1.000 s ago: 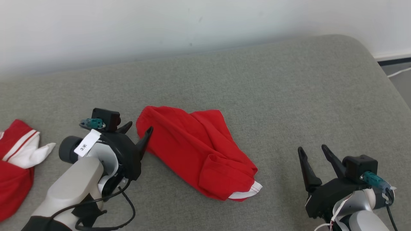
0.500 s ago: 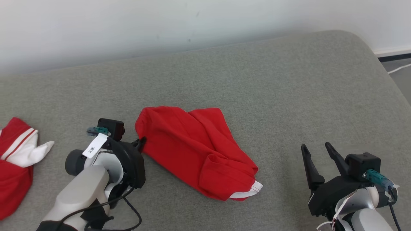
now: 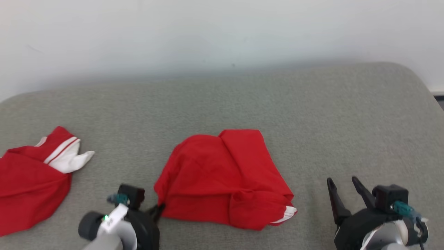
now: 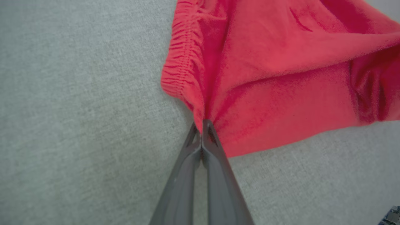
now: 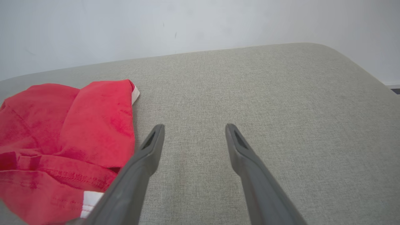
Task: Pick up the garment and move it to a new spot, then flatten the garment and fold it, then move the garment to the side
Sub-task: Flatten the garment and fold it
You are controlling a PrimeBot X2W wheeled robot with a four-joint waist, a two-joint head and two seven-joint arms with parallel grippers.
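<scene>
Pinching one corner of the garment, left jaws meet tightly.

loc: home-like rm | grey upholstered seat | white wall

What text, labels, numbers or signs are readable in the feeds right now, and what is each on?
No text is legible right now.
The white paper tag on the left arm: too blurred to read.
The crumpled red fabric garment: no print, only white trim.
The second red-and-white garment at the left: white stripes, no lettering.
</scene>
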